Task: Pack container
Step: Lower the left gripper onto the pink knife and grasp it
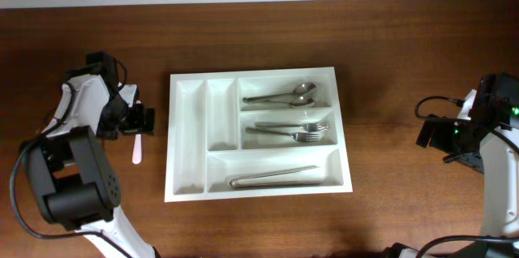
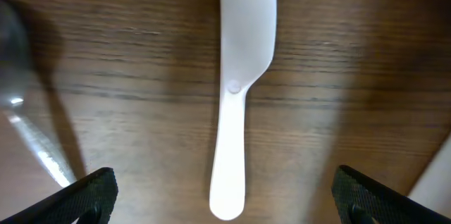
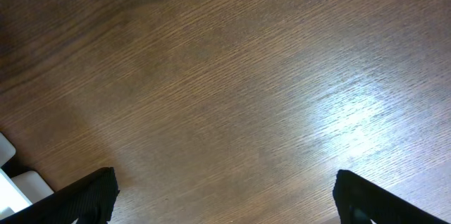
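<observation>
Left gripper [image 1: 139, 120], jaws apart, hovers over a white knife [image 2: 236, 111] on the counter [image 1: 389, 63], near the container [image 1: 171, 136] at centre; right gripper [image 1: 430, 134] apart, empty; risk: the flat, thin knife may slip when pinched.

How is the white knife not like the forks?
The knife is plain white; the forks are shiny metal. The knife lies on the table, outside the tray; the forks lie inside it. The knife is alone; the forks are a pair. Both lie flat.
</observation>
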